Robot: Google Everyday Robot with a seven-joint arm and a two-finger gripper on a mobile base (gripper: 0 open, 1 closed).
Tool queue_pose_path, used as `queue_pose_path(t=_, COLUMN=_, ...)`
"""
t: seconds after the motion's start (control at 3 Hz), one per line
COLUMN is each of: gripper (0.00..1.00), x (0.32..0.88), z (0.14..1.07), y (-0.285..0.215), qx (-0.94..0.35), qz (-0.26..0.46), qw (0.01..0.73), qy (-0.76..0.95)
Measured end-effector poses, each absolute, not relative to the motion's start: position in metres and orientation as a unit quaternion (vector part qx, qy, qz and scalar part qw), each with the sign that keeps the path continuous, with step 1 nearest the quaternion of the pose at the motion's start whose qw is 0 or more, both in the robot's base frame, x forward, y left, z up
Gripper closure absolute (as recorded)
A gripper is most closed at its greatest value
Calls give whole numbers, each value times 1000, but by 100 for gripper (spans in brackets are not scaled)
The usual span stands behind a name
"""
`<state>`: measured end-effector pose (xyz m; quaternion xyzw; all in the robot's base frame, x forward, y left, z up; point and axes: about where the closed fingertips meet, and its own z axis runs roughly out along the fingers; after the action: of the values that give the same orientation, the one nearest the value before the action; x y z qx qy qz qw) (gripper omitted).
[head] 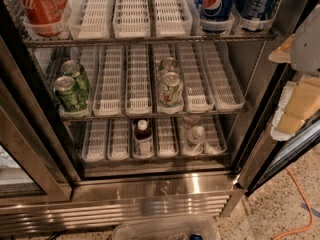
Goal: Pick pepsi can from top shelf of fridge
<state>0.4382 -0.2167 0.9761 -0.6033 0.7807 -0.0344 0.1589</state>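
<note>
Gripper (289, 81) at right edge of view, outside fridge (150, 204) opening; released, fingers apart, nothing held. Pepsi can (218, 4) upright in lane tray near right end of top shelf (150, 38), up-left of gripper, well apart from it. Blue can (257, 1) just right of pepsi can; red Coca-Cola can (39, 6) at shelf's left end

Speckled beige floor (267, 216) at lower right, an orange cable (299, 201) lying across it.

Dark blue pepsi can (217, 1) with red-white-blue globe; grey-and-cream pincer (299, 101) at right edge.
</note>
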Motion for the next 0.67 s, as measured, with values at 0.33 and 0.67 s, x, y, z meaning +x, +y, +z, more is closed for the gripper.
queue_pose_path(t=0.33, gripper=0, x=438, z=976, y=-217, qx=-603, qz=-34, qw=159, qy=781)
queue_pose_path(t=0.67, gripper=0, x=440, z=973, y=-217, qx=-591, qz=-25, qw=170, qy=788)
